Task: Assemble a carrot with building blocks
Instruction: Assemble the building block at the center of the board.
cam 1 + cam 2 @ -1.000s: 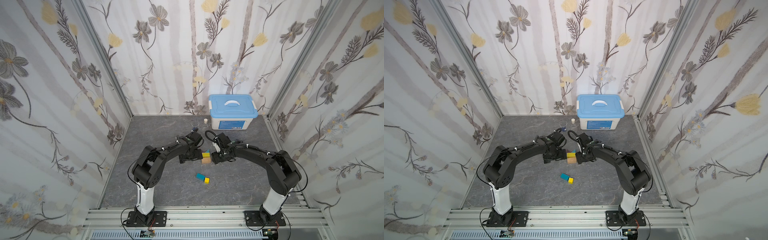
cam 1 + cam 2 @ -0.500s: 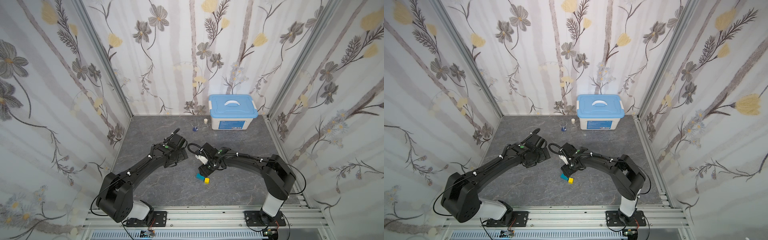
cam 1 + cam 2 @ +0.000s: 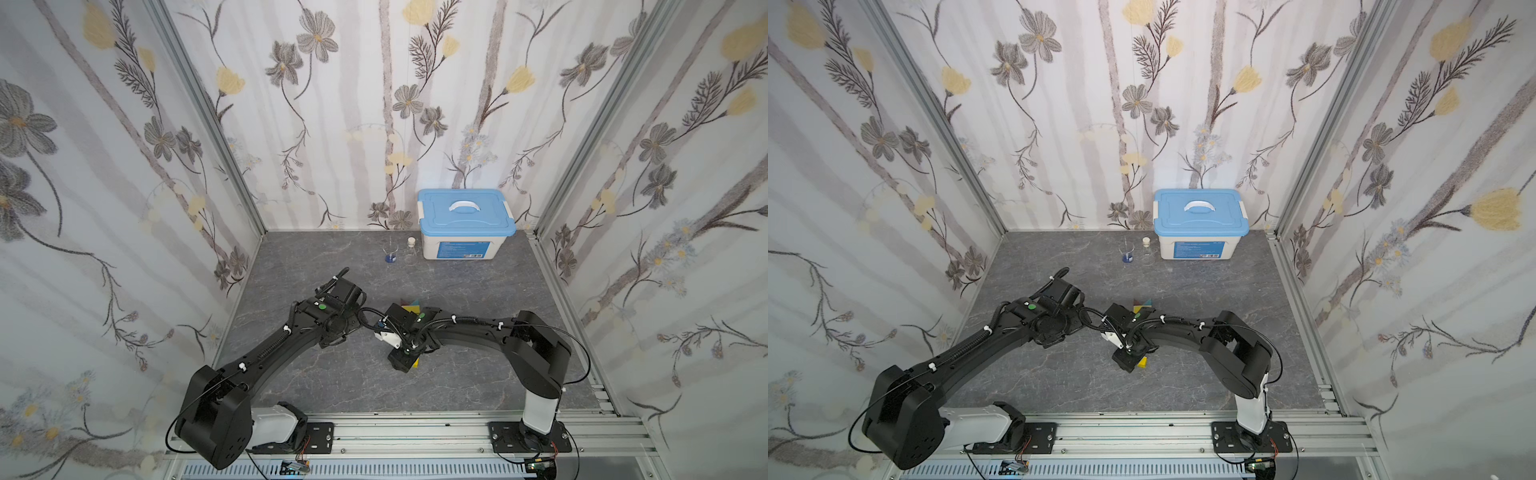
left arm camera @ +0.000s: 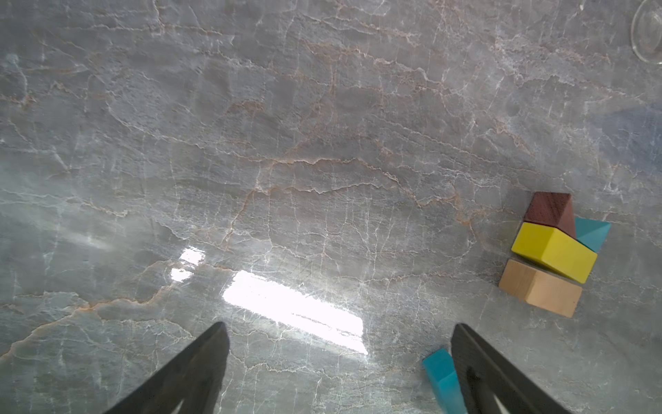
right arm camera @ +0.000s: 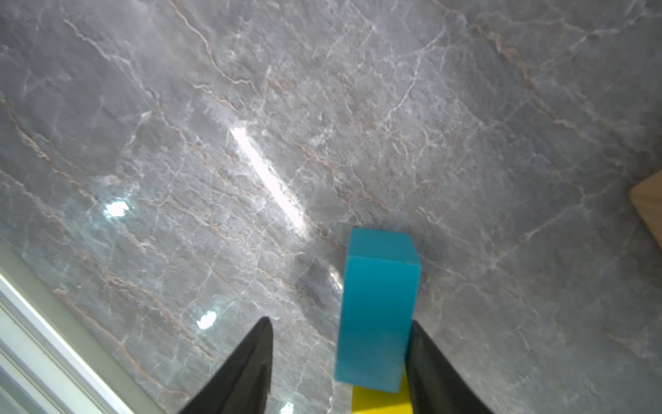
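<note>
Right wrist view: right gripper [image 5: 339, 322] half-wide astride teal brick [image 5: 378, 308], one finger [image 5: 440, 376] touching, other apart. Long axis along the fingers. Left gripper [image 4: 339, 324] wide, empty.

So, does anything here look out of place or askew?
Nothing spilled or damaged. The teal brick and yellow cube lie apart from the partly built carrot; the brick sits off-centre in the right gripper, beside one finger.

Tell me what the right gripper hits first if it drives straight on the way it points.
Likely the teal rectangular block, sitting between the open jaws of the right gripper and against one finger. Beyond it only grey marble-pattern tabletop shows; depth is hard to judge.
</note>
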You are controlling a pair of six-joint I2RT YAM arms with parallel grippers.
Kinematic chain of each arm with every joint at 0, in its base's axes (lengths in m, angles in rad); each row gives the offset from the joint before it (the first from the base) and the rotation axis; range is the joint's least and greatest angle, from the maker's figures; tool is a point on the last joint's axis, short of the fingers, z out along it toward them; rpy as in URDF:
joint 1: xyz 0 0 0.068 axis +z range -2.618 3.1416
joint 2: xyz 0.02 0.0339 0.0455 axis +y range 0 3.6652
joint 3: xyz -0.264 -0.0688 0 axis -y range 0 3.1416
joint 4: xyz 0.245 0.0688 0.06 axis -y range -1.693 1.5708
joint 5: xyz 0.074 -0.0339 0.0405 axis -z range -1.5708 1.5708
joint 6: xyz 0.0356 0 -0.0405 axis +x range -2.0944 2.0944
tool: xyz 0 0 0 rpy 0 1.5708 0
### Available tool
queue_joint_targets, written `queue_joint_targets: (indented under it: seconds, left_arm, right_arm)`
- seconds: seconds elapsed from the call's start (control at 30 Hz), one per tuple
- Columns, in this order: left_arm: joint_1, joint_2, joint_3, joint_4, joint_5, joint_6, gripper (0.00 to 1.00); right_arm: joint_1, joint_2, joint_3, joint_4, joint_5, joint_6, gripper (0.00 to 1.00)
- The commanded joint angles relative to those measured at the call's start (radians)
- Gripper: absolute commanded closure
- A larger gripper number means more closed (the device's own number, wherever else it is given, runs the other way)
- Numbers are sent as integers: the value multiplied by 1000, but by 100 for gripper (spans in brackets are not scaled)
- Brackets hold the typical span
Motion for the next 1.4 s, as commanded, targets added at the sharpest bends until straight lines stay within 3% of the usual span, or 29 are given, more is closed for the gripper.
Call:
queue_joint_targets:
  seconds: [0.0, 0.1, 0.17, 0.27, 0.47, 0.77, 1.07, 1.37]
  left_arm:
    - [3, 6, -1, 18, -3, -15, 0]
    - [4, 12, 2, 21, -2, -11, 0]
    - [4, 20, 4, 24, 1, -7, 0]
    - [7, 20, 12, 22, -2, -4, 0]
    - [23, -78, -18, 39, -35, -37, 0]
    - [40, -65, -25, 64, 2, -54, 0]
    - [40, -47, -21, 82, 20, -52, 0]
    - [39, -4, -11, 100, 34, -51, 0]
  right_arm:
    - [1, 15, 14, -22, 51, -2, 53]
    - [-3, 20, 28, -26, 96, -10, 74]
    - [-13, 30, 52, -33, 110, -17, 75]
    - [-25, 28, 79, -45, 117, -35, 86]
    - [-86, -39, 83, -62, 103, -144, 97]
    - [-114, -36, 81, -133, 49, -281, 96]
    - [-147, 13, 86, -136, 101, -306, 94]
    - [-162, 59, 103, -134, 126, -313, 86]
